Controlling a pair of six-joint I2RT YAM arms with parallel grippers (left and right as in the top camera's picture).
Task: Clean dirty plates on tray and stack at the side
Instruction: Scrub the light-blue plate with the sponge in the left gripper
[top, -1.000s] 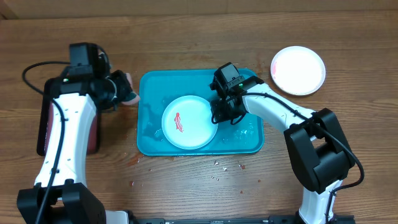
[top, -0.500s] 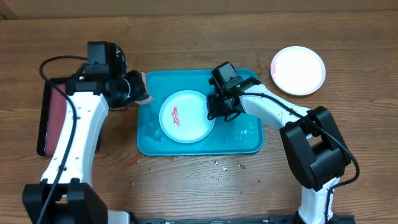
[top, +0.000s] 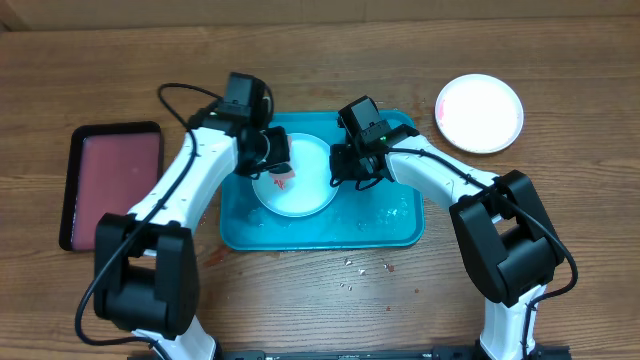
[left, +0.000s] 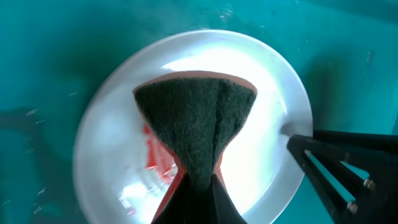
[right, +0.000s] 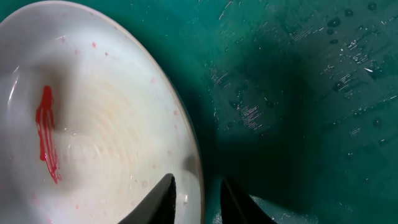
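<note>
Counting two plates (top: 300, 195) (top: 479, 112) (one smeared), two trays (top: 392, 226)

A wooden table (top: 320, 40) carries a turquoise tray (top: 320, 243) at its middle and a black-rimmed dark-red tray (top: 112, 180) well apart at the left. A round white plate (top: 479, 112) lies near the turquoise tray's far right corner, and small specks (top: 352, 265) dot the wood just before its near rim.

Overhead, the left hand (top: 272, 155) hides the upper-left rim of the white plate (top: 300, 192). In the left wrist view, a dark sponge (left: 196, 130) covers part of the red smear (left: 154, 163). The right wrist view crops the plate at left and bottom, and the fingers of the right hand (right: 198, 196) run off the bottom edge.
</note>
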